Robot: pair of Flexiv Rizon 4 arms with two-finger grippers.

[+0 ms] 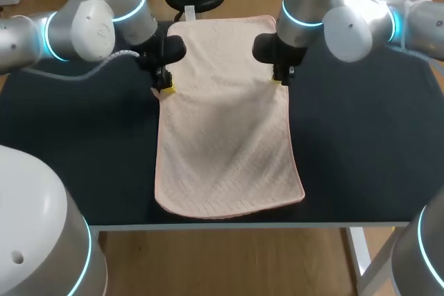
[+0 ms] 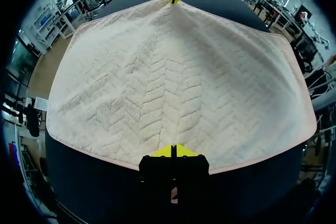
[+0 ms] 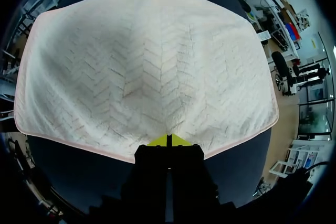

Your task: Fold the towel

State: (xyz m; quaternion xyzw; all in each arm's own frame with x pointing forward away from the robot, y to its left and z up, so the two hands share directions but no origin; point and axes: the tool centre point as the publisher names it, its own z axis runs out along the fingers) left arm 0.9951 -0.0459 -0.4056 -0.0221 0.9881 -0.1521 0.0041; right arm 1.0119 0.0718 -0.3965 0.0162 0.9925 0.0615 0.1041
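— Towel (image 1: 225, 150), position?
— Spread on the dark table (image 1: 361, 143), its long way running from the far edge toward the near one. The near end stops just short of the table's front edge. The far end reaches about to the back edge.
— Grips?
— My left gripper (image 1: 165, 89) is on the left long edge. My right gripper (image 1: 280, 79) is on the right long edge directly opposite, both in the far half. Left fingertips (image 2: 164, 151) are pressed together with the hem between them; right fingertips (image 3: 157, 141) likewise. The cloth is drawn in at both pinches, and a shallow ridge runs across between them.
— Clearance?
— Bare table lies wide on both sides of the towel.
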